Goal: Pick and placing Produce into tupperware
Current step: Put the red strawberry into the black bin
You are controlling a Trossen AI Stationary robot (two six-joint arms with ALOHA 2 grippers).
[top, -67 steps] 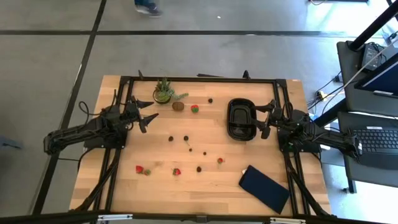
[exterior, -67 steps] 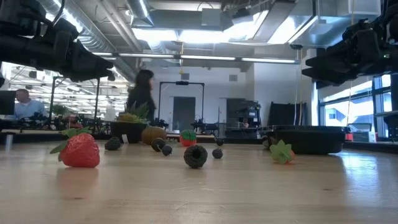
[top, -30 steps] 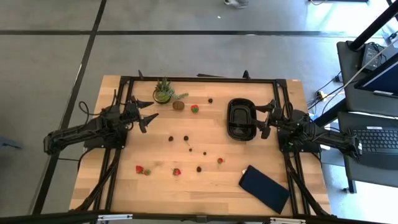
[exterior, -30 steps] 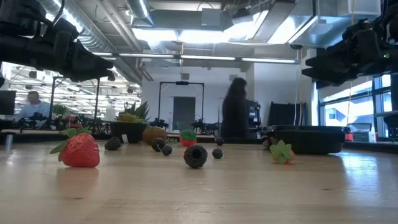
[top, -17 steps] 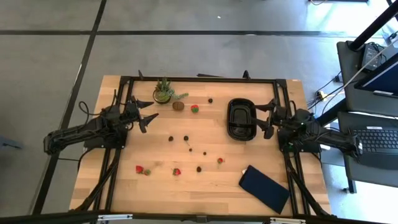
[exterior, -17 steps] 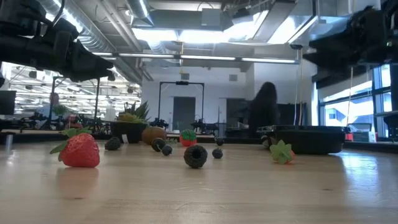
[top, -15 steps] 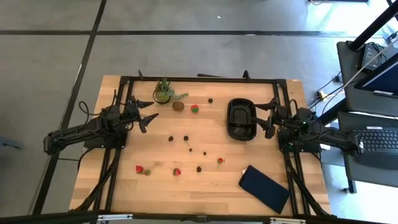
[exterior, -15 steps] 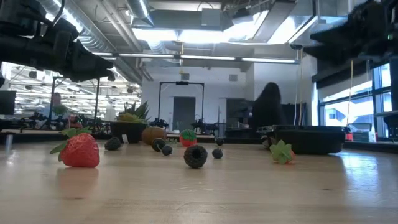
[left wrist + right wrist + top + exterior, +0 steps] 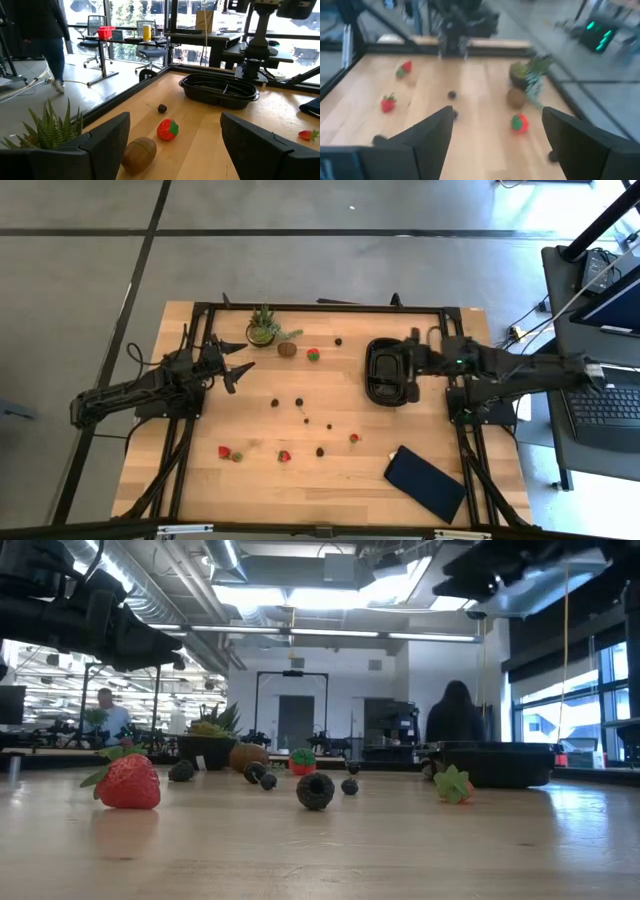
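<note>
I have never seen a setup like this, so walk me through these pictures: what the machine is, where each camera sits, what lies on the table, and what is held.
Two dark robot arms work at a wooden table. One camera looks straight down, one sits at tabletop level, and one rides on each wrist.

The left gripper waits open near the potted plant. The right gripper hangs open over the black tupperware. Neither holds anything.

Loose on the wood lie strawberries, dark berries and a brown fruit; a dark-blue rectangle lies near one corner. The tupperware looks empty.
</note>
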